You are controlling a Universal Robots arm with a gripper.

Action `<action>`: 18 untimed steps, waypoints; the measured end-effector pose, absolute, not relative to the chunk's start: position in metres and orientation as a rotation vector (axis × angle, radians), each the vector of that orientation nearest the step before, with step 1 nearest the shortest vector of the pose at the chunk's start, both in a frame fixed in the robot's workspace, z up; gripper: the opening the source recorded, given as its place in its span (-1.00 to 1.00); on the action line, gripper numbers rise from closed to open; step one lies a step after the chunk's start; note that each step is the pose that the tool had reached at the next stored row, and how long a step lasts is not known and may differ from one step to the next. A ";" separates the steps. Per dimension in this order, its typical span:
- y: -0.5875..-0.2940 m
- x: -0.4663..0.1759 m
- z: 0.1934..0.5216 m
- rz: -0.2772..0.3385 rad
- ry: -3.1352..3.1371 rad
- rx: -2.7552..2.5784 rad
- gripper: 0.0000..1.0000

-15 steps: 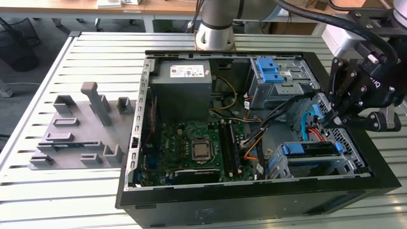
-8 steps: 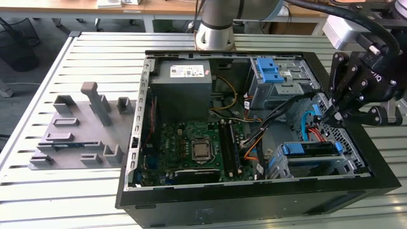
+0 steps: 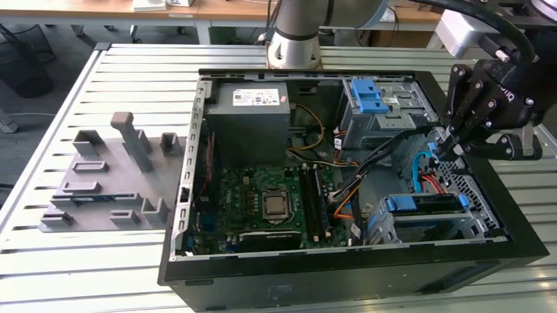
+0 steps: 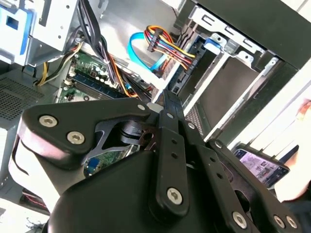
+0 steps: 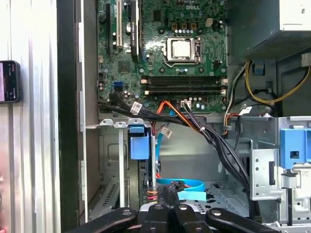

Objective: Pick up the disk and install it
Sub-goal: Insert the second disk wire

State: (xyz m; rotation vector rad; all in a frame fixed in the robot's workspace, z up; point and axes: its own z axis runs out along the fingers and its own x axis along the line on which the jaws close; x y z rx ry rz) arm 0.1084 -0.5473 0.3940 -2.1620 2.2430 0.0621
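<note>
Install step: gripper [image 3: 445, 151], fingers drawn together and empty, hangs over the cables beside the disk [image 3: 431, 203] seated in its bay; seating needs checking.

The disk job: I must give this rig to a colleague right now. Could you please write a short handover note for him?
Gripper: fingers look shut, nothing seen between them. It hangs over the open computer case at the exterior view's right, close to the blue flat cable.
Disk: not in the gripper. It sits with its blue bracket in the grey drive cage in the case's near corner, on the exterior view's right.
Done: the disk is already placed in its cage.
Left: the pictures cannot confirm that it is fully seated or that its cables are plugged in.
</note>
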 end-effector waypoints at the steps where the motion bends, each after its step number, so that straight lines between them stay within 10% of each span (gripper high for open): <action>1: -0.546 0.108 0.393 0.062 2.243 -2.162 -0.79; 18: -0.530 0.109 0.371 0.026 2.260 -2.178 -0.40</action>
